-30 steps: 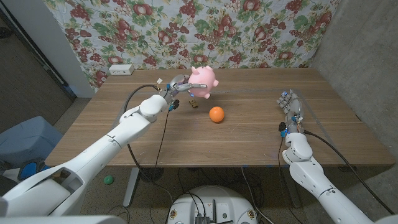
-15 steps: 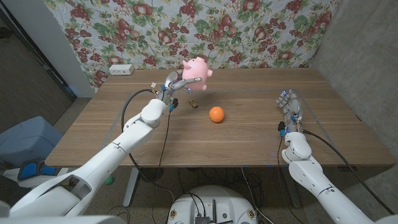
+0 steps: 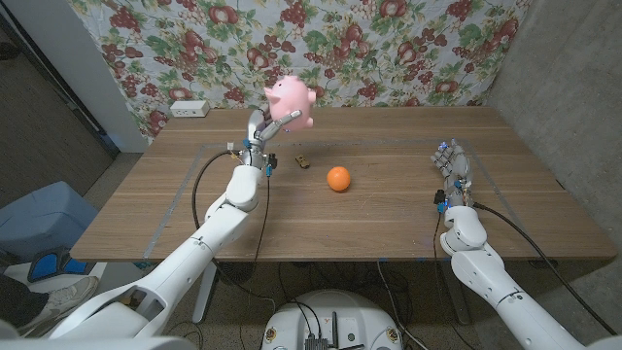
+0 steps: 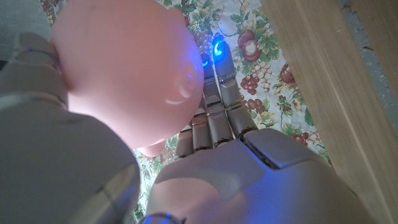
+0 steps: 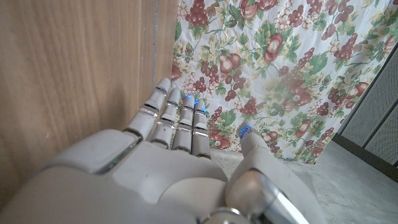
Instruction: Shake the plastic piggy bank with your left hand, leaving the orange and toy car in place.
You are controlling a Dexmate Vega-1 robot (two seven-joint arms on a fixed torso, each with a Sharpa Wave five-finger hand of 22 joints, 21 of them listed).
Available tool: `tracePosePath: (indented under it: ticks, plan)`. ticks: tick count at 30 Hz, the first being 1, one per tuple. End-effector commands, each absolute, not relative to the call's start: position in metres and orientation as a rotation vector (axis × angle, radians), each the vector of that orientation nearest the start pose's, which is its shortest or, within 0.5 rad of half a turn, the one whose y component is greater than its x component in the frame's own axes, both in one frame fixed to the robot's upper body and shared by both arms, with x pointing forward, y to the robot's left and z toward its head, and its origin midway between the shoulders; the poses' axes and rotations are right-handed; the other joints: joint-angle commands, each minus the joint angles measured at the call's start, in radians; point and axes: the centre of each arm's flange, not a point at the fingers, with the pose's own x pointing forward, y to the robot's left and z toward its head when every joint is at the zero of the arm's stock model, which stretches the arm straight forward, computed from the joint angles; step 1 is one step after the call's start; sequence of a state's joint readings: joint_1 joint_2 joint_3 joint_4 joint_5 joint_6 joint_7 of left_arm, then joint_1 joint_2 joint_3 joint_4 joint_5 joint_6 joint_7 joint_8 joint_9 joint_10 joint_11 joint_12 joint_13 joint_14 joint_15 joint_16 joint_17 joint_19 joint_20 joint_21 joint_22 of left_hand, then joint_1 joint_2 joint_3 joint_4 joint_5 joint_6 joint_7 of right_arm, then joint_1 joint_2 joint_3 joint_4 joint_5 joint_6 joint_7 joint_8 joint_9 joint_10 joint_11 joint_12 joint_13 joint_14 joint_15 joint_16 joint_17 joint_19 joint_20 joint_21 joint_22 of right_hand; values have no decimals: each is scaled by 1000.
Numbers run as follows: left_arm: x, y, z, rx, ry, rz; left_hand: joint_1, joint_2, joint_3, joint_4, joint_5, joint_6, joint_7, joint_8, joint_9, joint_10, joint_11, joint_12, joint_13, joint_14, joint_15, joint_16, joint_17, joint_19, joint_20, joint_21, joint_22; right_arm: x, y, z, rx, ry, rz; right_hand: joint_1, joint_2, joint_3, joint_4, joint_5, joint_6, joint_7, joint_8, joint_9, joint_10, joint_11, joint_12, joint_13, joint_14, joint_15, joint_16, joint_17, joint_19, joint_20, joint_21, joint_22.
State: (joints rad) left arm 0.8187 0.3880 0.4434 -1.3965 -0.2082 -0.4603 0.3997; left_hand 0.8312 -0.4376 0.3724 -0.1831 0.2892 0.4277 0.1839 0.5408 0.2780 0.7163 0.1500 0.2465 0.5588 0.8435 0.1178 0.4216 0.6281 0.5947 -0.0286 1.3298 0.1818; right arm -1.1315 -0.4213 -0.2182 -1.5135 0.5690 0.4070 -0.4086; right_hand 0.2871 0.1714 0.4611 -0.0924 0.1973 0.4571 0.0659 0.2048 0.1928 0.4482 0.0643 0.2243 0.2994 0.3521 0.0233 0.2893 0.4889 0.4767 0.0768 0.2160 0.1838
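While our left hand [image 3: 260, 129] grips the piggy bank [image 3: 290, 104] aloft for shaking, clear of orange [image 3: 337, 178] and toy car [image 3: 303, 160], our right hand [image 3: 450, 160] waits, fingers partly curled and empty.

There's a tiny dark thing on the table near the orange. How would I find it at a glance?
Start at the wooden table and find the orange near its middle. Just beyond it, toward the flowered curtain and the robot's left, sits the toy car. It is small, dark and low, unlike the round bright orange.
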Motion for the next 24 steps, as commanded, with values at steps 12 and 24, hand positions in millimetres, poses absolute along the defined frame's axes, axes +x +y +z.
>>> tracePosePath:
  ticks: [12,24]
  plan:
    - [610,210,21,96,-903,6,523,472,193,4,3,417,-176,1,4,297,-289,-3,5,275,-356,-3,6,-28,-151,8,-1,581,-327,-97,275,-650,-230,5,-1,10,-1,6,13,1,-1,3,8,-1,2,5,9,-2,-4,4,1,6,4,2]
    - [612,199,36,366,-731,-126,522,474,197,3,3,418,-175,-1,6,296,-286,-5,8,276,-356,-6,6,-29,-151,9,-1,576,-329,-98,274,-653,-230,5,-1,11,-1,6,14,1,-1,3,11,2,3,5,9,-1,-4,4,0,7,5,2]
